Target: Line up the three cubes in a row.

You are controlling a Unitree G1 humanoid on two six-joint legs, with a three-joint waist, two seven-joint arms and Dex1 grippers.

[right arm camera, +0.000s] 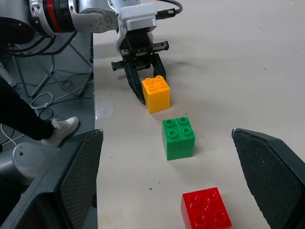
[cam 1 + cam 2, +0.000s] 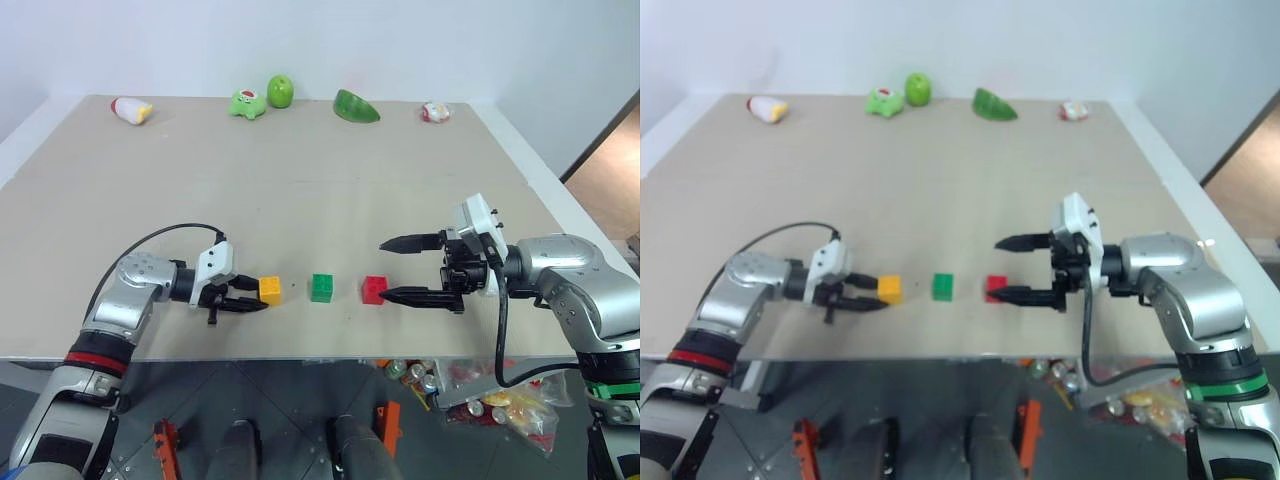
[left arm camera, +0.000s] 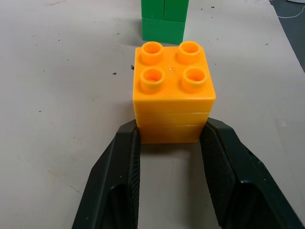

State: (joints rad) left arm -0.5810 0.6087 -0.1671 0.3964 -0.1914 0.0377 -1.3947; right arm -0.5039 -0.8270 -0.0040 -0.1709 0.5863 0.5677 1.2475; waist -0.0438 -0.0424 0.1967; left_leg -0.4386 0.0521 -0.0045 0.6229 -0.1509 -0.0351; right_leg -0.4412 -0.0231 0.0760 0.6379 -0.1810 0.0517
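Head view: three cubes sit in a row on the surface [image 2: 300, 200], yellow cube [image 2: 270, 289] left of green cube [image 2: 321, 287], red cube [image 2: 375, 289] right of it. Left wrist view: left gripper [image 3: 169, 143] pinches yellow, probably nudging it into line. Right wrist view: right gripper [image 2: 397, 270] gapes wide, empty, beside red.

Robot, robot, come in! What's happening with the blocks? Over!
Left gripper shut on yellow cube. Right gripper open beside red cube. Green cube between. Nothing blocking.

Yellow cube [image 2: 270, 290], green cube [image 2: 322, 288], red cube [image 2: 375, 290]: upright, studs up, apart, in a row across my lower centre frame; yellow sits leftmost.
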